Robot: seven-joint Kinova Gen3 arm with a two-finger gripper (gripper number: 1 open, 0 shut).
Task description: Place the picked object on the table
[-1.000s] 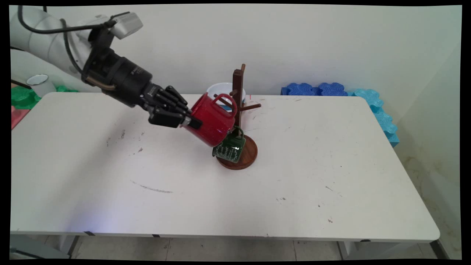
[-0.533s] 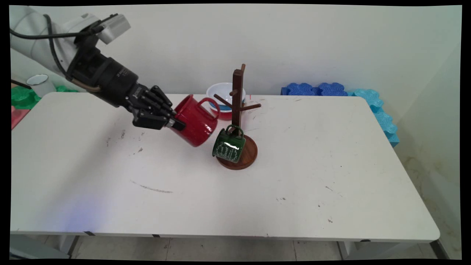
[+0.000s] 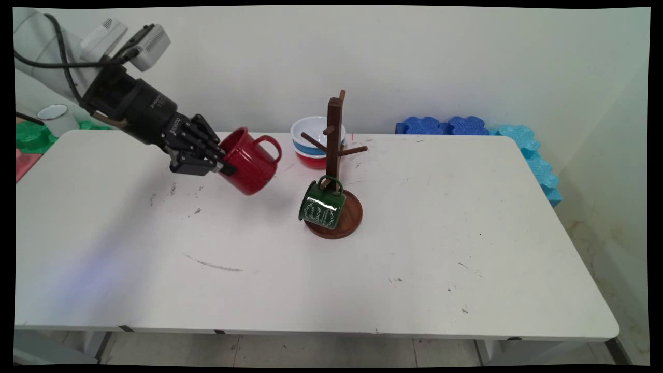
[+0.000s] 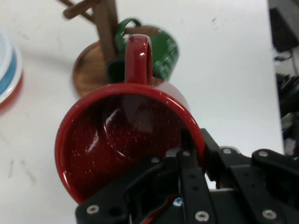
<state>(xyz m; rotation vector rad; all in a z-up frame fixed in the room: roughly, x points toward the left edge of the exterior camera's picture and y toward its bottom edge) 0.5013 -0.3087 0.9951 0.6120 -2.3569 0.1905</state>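
Note:
My gripper [image 3: 226,167] is shut on the rim of a red mug [image 3: 251,160], held tilted above the table, left of the wooden mug tree [image 3: 334,155]. The mug's handle points toward the tree. In the hand view the red mug [image 4: 121,135] fills the middle, one finger [image 4: 187,144] inside its rim, the handle up. A green mug [image 3: 322,204] hangs from a low peg of the tree over its round base [image 3: 352,217]. The same green mug [image 4: 163,51] and the mug tree [image 4: 105,28] lie beyond the red one in the hand view.
Stacked bowls [image 3: 308,142], white, blue and red, stand behind the tree near the wall. Blue foam pieces [image 3: 466,127] line the table's far right edge. A white cup [image 3: 56,116] and green items sit beyond the table's far left corner.
The gripper has carried the red mug leftward and slightly down, away from the mug tree. The green mug and tree stayed put.

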